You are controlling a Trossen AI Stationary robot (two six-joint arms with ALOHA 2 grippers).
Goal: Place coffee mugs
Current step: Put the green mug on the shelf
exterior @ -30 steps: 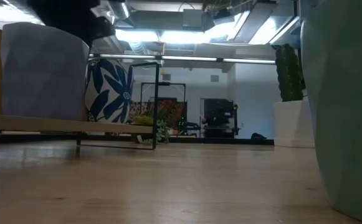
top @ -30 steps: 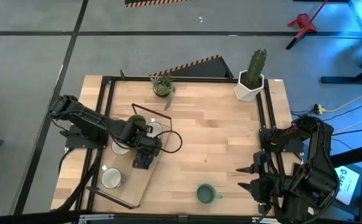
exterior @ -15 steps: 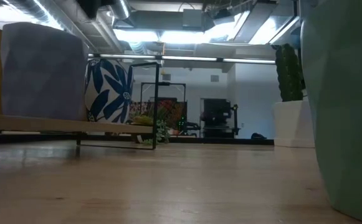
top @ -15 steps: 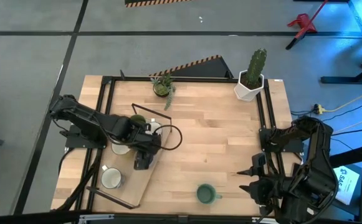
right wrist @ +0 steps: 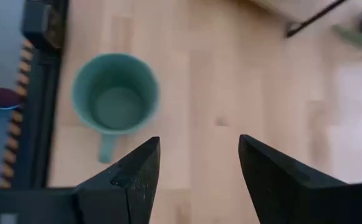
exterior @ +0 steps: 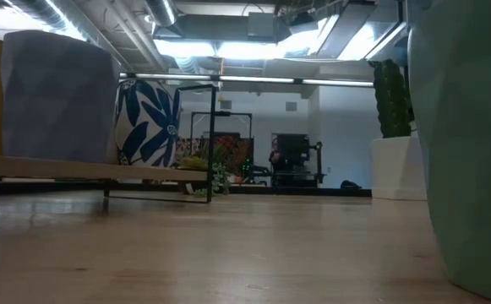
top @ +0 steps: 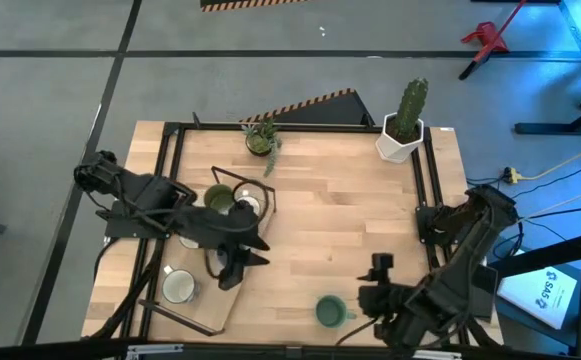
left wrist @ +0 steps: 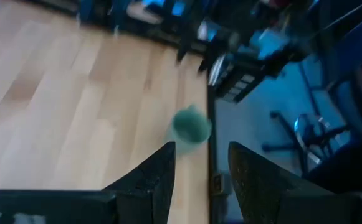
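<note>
One green mug [top: 330, 311] stands upright on the bare table near its front edge; it also shows in the right wrist view [right wrist: 115, 93] and blurred in the left wrist view [left wrist: 191, 126]. My right gripper [right wrist: 196, 168] hangs open just to the right of it [top: 367, 300], touching nothing. The wooden tray [top: 232, 292] at the left bears another green mug [top: 218, 198], white mugs [top: 178, 288] and, in the low view, a lavender-grey mug [exterior: 59, 97] and a blue-leaf one [exterior: 148, 122]. My left gripper [top: 238, 268] hovers open and empty over the tray's right edge [left wrist: 200, 174].
A white hexagonal cactus pot [top: 402, 125] stands at the far right corner and a small potted plant [top: 262, 138] at the far middle. Black frame rails [top: 430, 190] run along the table's edges. Bare wood [top: 340, 220] lies between the tray and the right rail.
My left gripper has risen from the tray and tipped up toward level, swinging a little toward the table's near right. My right gripper has come down and gone from the near right corner toward the green mug on the table. No mug has moved.
</note>
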